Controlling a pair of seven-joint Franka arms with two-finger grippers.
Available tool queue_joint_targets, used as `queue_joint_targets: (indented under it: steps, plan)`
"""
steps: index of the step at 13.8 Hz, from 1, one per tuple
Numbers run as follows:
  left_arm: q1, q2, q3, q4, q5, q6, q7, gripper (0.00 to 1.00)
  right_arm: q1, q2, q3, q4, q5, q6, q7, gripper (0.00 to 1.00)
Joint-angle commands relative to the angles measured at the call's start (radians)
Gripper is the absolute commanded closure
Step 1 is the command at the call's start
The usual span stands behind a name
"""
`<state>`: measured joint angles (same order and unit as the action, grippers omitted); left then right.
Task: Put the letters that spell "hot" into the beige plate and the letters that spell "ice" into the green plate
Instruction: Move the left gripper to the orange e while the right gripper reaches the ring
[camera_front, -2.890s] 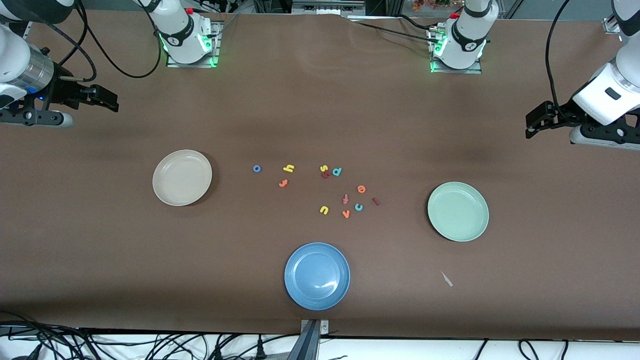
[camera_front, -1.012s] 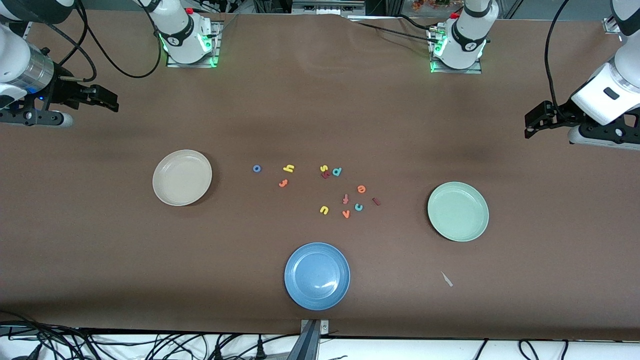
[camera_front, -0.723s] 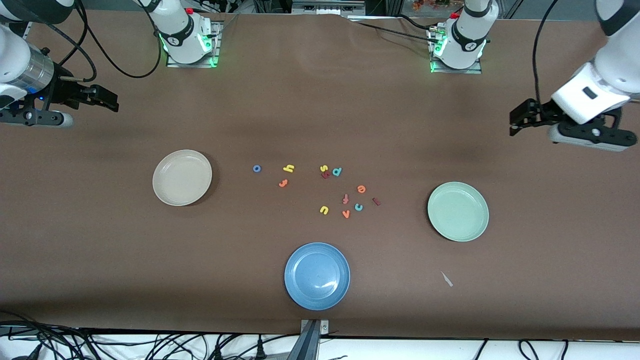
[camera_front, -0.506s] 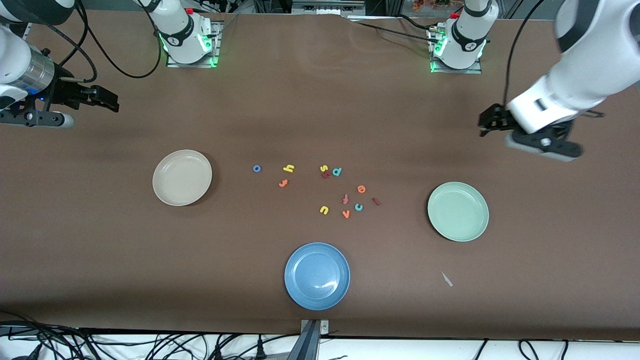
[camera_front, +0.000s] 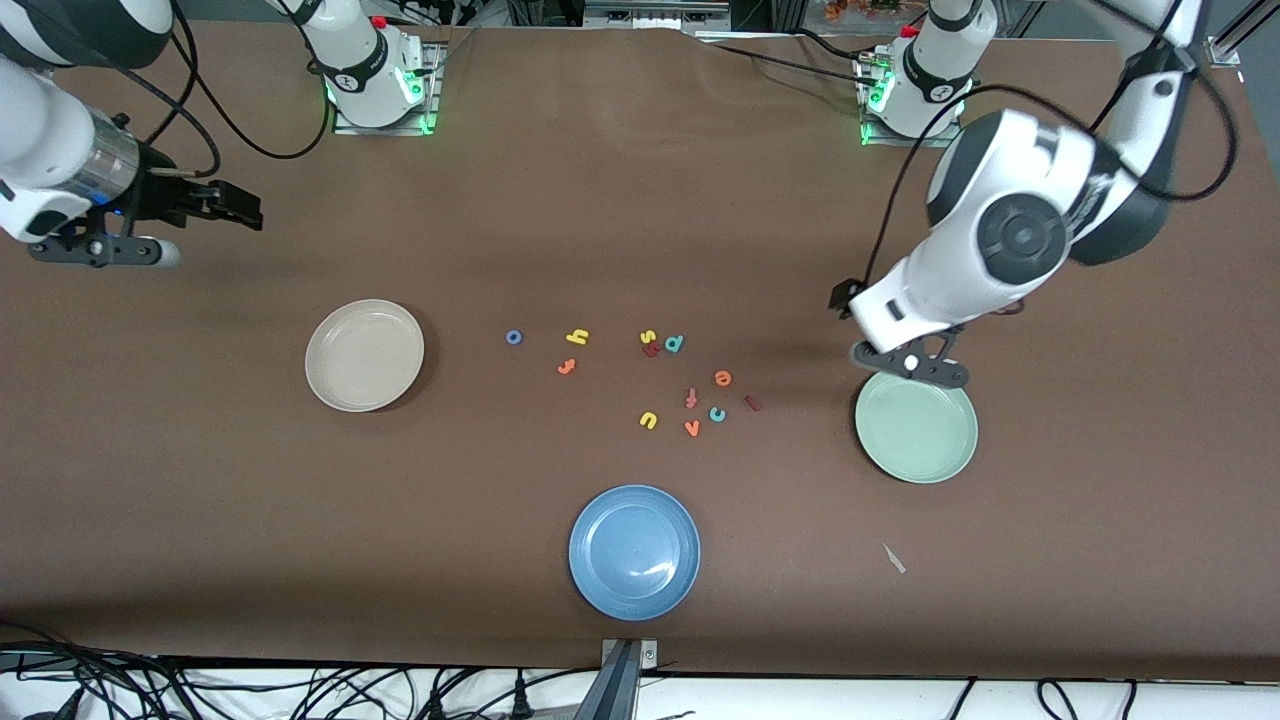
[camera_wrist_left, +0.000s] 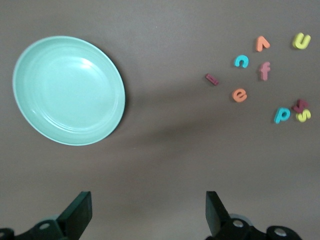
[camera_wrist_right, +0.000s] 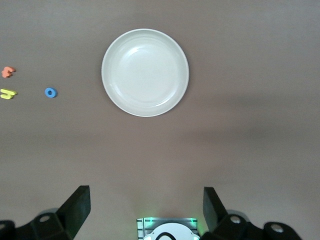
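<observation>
The blue "o", yellow "h" and orange "t" lie on the table between the beige plate and the other letters. The orange "e", teal "c" and dark red "i" lie toward the green plate. Both plates hold nothing. My left gripper hangs open and holds nothing, over bare table behind the "i" and the green plate. My right gripper is open too, over the table at the right arm's end, apart from the beige plate.
A blue plate sits near the table's front edge. Other letters are mixed in: yellow "u", orange "v", pinkish "t", teal "d", yellow "s". A small pale scrap lies nearer the camera than the green plate.
My left arm has swung in from its end of the table to just behind the green plate's edge. The right gripper has shifted slightly toward the middle. No letter has moved.
</observation>
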<state>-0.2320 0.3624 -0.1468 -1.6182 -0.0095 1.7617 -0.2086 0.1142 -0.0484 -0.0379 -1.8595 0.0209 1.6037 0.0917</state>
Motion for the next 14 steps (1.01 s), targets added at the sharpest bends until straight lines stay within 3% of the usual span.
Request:
queue_joint_targets:
  steps: [1, 4, 9, 12, 13, 14]
  plan:
    - [-0.053, 0.125, 0.007, 0.124, -0.012, -0.011, -0.222, 0.0, 0.076, 0.051, -0.002, 0.0, 0.017, 0.06, 0.093, 0.0]
    - [-0.114, 0.21, 0.007, 0.156, -0.012, 0.057, -0.348, 0.0, 0.169, 0.113, -0.002, 0.0, 0.017, 0.149, 0.224, 0.0]
    - [-0.176, 0.342, 0.007, 0.149, 0.045, 0.329, -0.279, 0.0, 0.261, 0.225, -0.002, -0.003, 0.074, 0.306, 0.379, 0.0]
    - [-0.197, 0.403, 0.007, 0.144, 0.042, 0.43, -0.249, 0.0, 0.32, 0.283, 0.0, -0.059, 0.077, 0.474, 0.456, 0.0]
    - [-0.202, 0.421, 0.007, 0.144, 0.042, 0.458, -0.258, 0.02, 0.335, 0.297, 0.001, -0.076, 0.079, 0.53, 0.488, 0.0]
    - [-0.214, 0.432, 0.007, 0.143, 0.04, 0.466, -0.262, 0.12, 0.344, 0.314, 0.007, -0.089, 0.079, 0.571, 0.506, 0.0]
